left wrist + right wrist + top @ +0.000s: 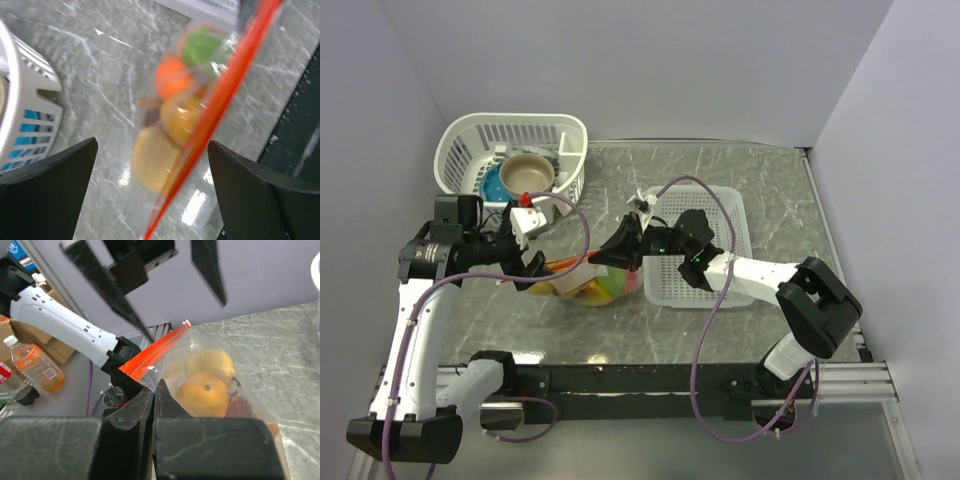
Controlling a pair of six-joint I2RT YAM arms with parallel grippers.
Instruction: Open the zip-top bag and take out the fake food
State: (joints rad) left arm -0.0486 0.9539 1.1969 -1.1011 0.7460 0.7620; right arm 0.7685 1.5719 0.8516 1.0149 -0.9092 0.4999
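The clear zip-top bag (592, 286) hangs from my right gripper above mid-table with its orange-red zip strip (220, 95) raised. Inside is the fake food: a yellow piece (152, 160), an orange piece (170, 77) and a green piece (202, 45). The right wrist view shows a yellow pear (210, 362), an orange fruit (205, 392) and a dark red piece (245, 407). My right gripper (155, 390) is shut on the bag's plastic just below the zip strip (150, 352). My left gripper (152, 195) is open, its fingers wide apart on either side of the strip without touching it.
A white basket (470, 140) at the back left holds a tan bowl (527, 173) and a blue dish (492, 185). A flat white mesh basket (720, 205) sits right of the bag, under my right arm. The black front rail (650, 378) runs along the near edge.
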